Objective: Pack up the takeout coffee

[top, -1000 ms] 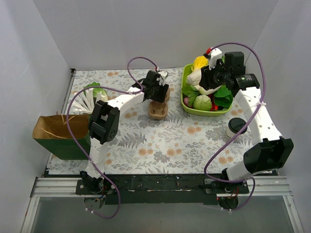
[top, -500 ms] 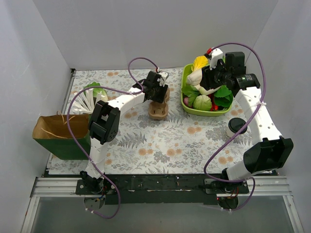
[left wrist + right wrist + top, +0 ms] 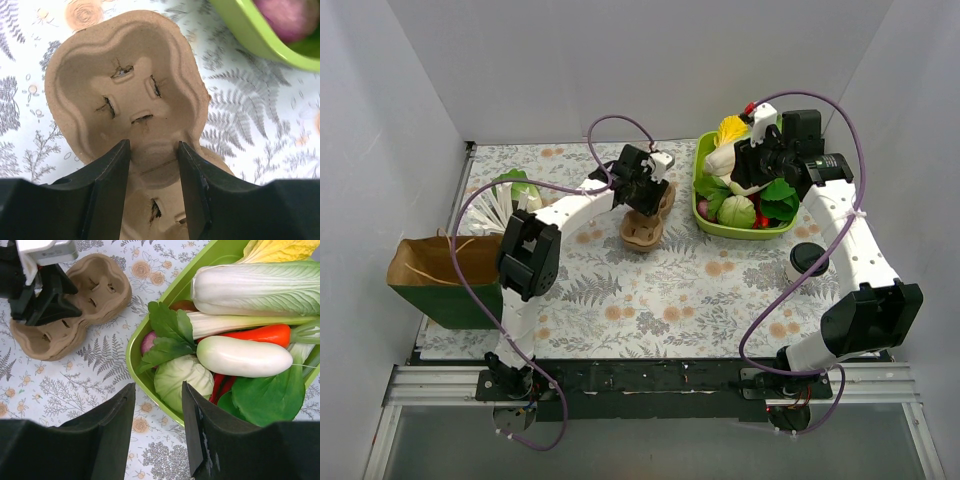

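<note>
Top external view showed the left gripper (image 3: 645,192) clamped on the narrow waist of the cardboard carrier (image 3: 642,232). Further right, the right gripper (image 3: 748,165) hung spread and empty above the green tray (image 3: 720,228). The takeout coffee (image 3: 807,262) stood lidded on the table (image 3: 650,300), just in front of that tray.

Site: a robot test bench in a lab, not a home or shop.
- Plain white walls (image 3: 420,80) box the table in on three sides.
- Metal rail (image 3: 650,385) runs along the near edge, with the arm bases (image 3: 508,378) bolted to it.
- Purple cables (image 3: 615,119) loop loose along the arms.
- Flowered cloth (image 3: 650,290) is laid as a staged tabletop.

Props:
- Cardboard carrier (image 3: 125,85), pinched at its middle by the left gripper (image 3: 152,150).
- Green tray (image 3: 172,287) of vegetables, possibly fake, just ahead of the parted right gripper (image 3: 157,400).
- Green paper bag (image 3: 445,290), left of the left gripper, toward the near edge.
</note>
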You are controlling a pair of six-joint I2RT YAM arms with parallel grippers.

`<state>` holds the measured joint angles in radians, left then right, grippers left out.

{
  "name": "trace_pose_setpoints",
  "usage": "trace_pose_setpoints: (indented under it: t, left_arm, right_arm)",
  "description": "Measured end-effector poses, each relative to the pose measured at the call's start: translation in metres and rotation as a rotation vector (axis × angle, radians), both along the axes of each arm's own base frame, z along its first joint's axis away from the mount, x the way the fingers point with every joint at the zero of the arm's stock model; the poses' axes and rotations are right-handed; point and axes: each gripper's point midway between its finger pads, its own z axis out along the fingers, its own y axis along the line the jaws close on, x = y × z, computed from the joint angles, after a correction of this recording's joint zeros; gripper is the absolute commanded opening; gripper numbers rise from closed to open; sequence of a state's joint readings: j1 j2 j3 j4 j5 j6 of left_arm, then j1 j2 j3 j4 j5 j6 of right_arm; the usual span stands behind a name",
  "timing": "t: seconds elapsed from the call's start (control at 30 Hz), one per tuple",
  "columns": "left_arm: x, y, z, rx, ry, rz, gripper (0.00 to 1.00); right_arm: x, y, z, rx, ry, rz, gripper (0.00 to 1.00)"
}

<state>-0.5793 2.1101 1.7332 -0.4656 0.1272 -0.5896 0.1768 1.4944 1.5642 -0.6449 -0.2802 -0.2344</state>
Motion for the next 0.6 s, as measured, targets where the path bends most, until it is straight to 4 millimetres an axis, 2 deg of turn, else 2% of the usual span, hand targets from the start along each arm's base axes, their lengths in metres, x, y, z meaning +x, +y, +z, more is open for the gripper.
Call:
trace_pose_setpoints:
  t: [0.2,0.3,0.43,0.47,0.5,0.53,0.6]
  left_arm:
    - [-0.028,0.003,0.026,0.041,-0.101,-0.336,0.00]
    - [-0.037,0.007,0.040,0.040,-0.149,-0.423,0.00]
    - [-0.024,0.011,0.057,-0.027,-0.158,-0.411,0.00]
    - [-0.022,0.008,0.070,-0.050,-0.140,-0.422,0.00]
    - [-0.012,0.009,0.068,-0.057,-0.129,-0.411,0.00]
    - [-0.001,0.008,0.077,-0.063,-0.159,-0.390,0.00]
    - [0.009,0.014,0.084,-0.057,-0.197,-0.360,0.00]
  right_arm:
    - [-0.001,0.000,-0.003,0.001,0.009,0.003,0.50]
    - [-0.001,0.000,-0.003,0.001,0.008,0.003,0.50]
    - [-0.001,0.001,-0.004,0.004,0.012,0.003,0.50]
    - [-0.002,0.001,-0.004,0.006,0.013,0.004,0.50]
    - [-0.002,0.002,-0.004,0.008,0.014,0.004,0.50]
    - [-0.002,0.002,-0.004,0.010,0.015,0.004,0.50]
    - [-0.002,0.003,-0.006,0.018,0.021,0.007,0.51]
